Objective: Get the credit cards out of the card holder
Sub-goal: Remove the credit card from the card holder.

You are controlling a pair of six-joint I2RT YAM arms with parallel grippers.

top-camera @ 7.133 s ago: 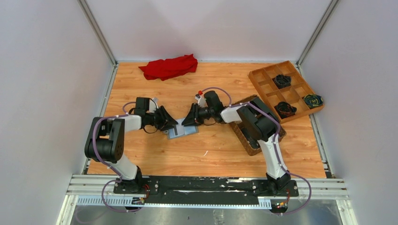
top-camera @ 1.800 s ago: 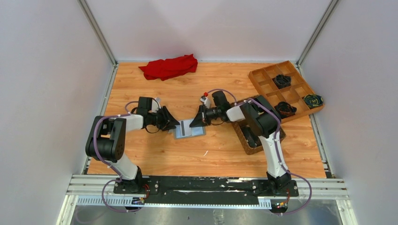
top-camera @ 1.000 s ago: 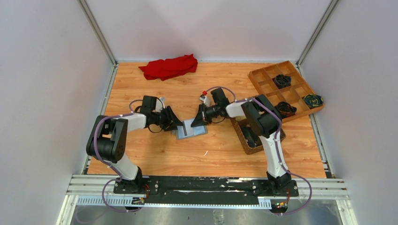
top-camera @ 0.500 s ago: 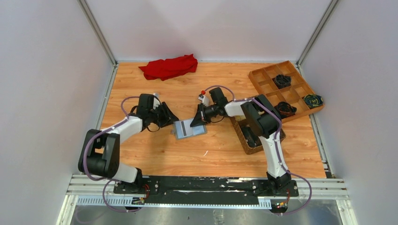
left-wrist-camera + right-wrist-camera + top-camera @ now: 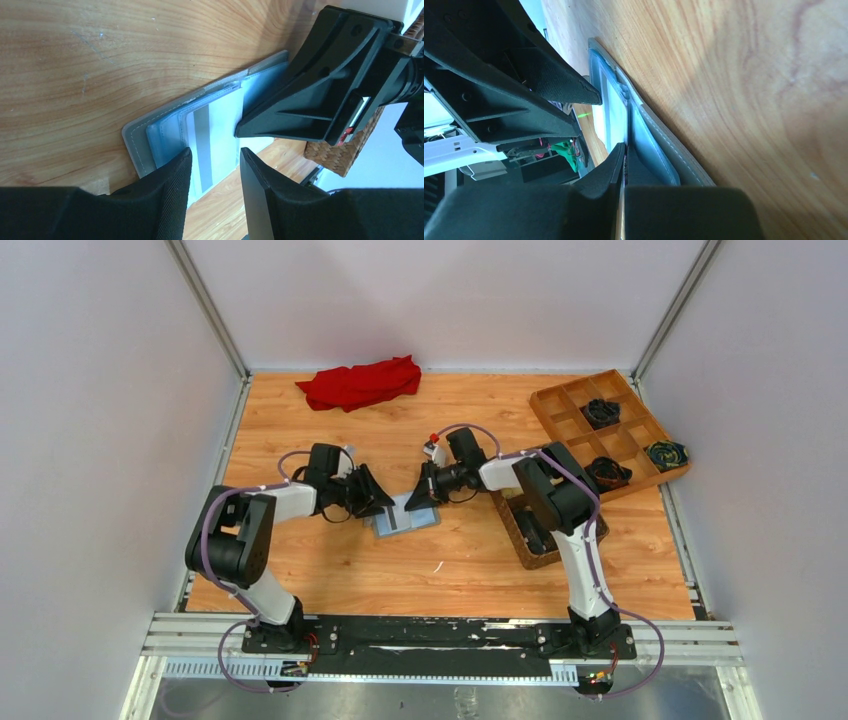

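On table [image 5: 450,570] centre, card holder [image 5: 407,519] lies open and flat. Both arms stretch low and meet over it. Left gripper [image 5: 215,151] has jaws parted, straddling pale striped card [image 5: 216,125] on the inner face. Right gripper [image 5: 625,148] is clamped shut, tips touching holder beside the card.

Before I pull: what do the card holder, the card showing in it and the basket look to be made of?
Card holder: likely leather or faux leather, matte grey, with a stitched edge; the blue-grey inner pockets show a slight sheen. Card: probably plastic, smooth and pale, with a grey stripe across it. Basket: woven brown fibre, wicker-like, judging by its plaited wall.
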